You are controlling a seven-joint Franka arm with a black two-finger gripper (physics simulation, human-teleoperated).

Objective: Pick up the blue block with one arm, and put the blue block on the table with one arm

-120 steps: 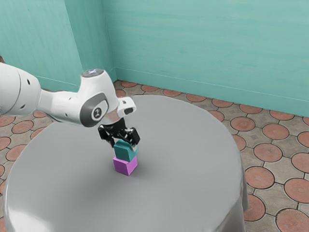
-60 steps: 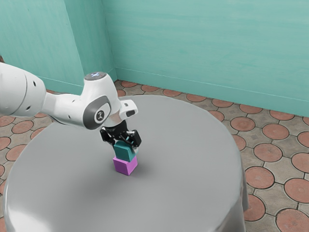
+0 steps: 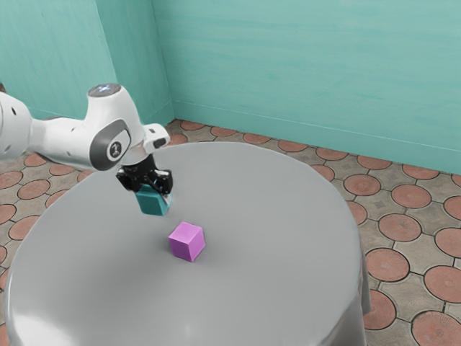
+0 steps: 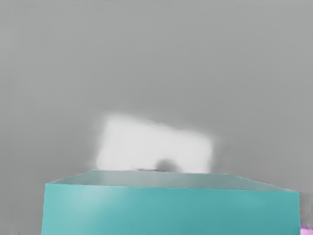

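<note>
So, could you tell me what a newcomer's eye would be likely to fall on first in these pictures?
Probably the vivid pink-purple block, sitting alone near the middle of the round grey table. Next would come the blue-green block gripped in the black claw, up in the air toward the exterior view's left. Behind it all, the turquoise wall makes a bold backdrop above the floor's round reddish tiles.

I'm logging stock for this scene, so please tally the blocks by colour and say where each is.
Smooth teal-blue block: 1, held in the black two-finger tool above the round grey table
Smooth pink-purple block: 1, resting on the table
Total: 2
</note>
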